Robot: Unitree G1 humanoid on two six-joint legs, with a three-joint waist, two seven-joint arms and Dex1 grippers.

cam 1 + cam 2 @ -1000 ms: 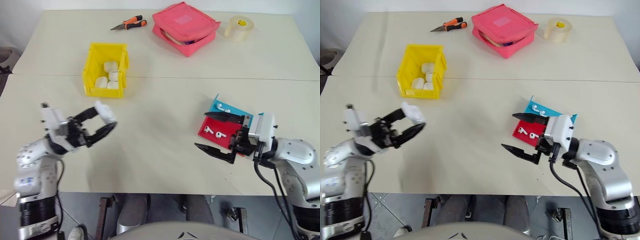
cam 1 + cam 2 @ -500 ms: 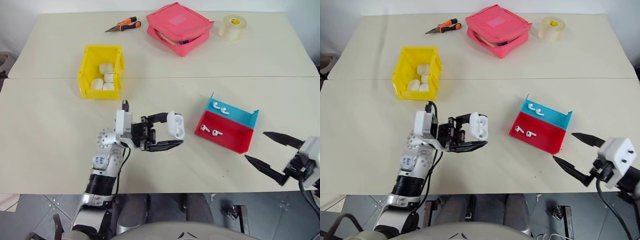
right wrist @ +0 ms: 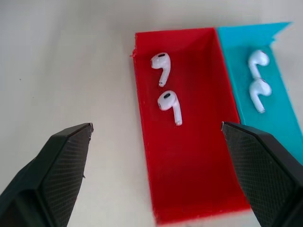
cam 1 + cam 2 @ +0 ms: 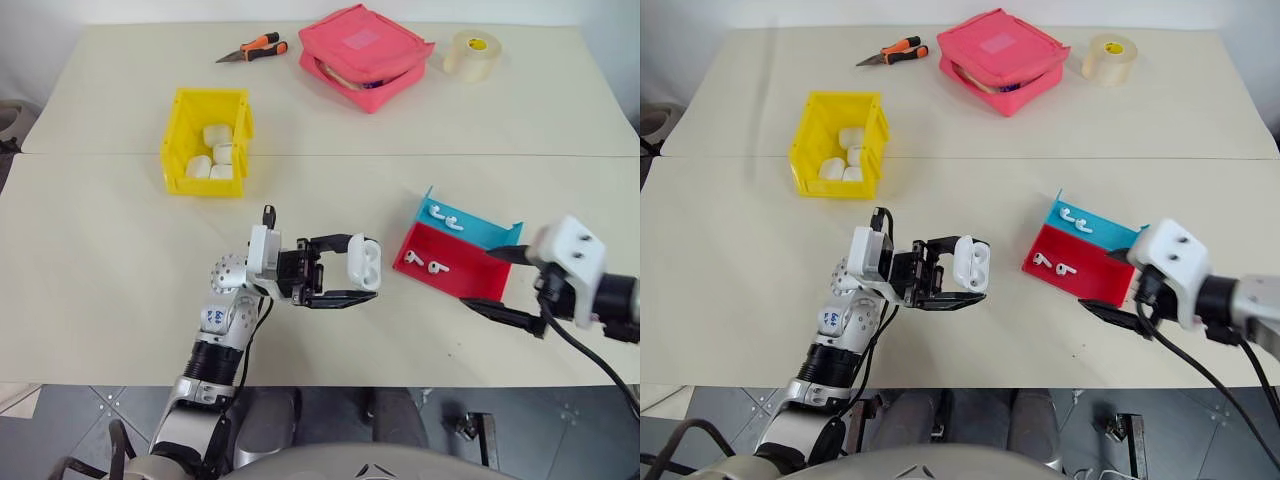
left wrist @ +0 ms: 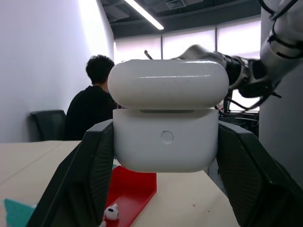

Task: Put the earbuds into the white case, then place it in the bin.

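Note:
My left gripper (image 4: 358, 268) is shut on the white case (image 4: 363, 264) and holds it above the middle of the table with the lid flipped up (image 5: 165, 137). To the right lies a shallow red-and-blue tray (image 3: 189, 156). Two earbuds (image 3: 169, 105) lie in its red half and two more (image 3: 258, 75) in the blue half. Open wide, my right gripper (image 4: 480, 278) hangs at the tray's near right side, its fingers pointing at the tray. The yellow bin (image 4: 178, 130) stands at the far left with four white cases inside.
A pink zip pouch (image 4: 368, 55), a roll of tape (image 4: 472, 55) and orange-handled cutters (image 4: 255, 47) lie along the far edge. In the left wrist view a person (image 5: 92, 113) sits in the background beyond the table.
My left gripper has carried the white case from the table's left side to the middle. My right gripper swung off the tray to the right, then came back to its near right side.

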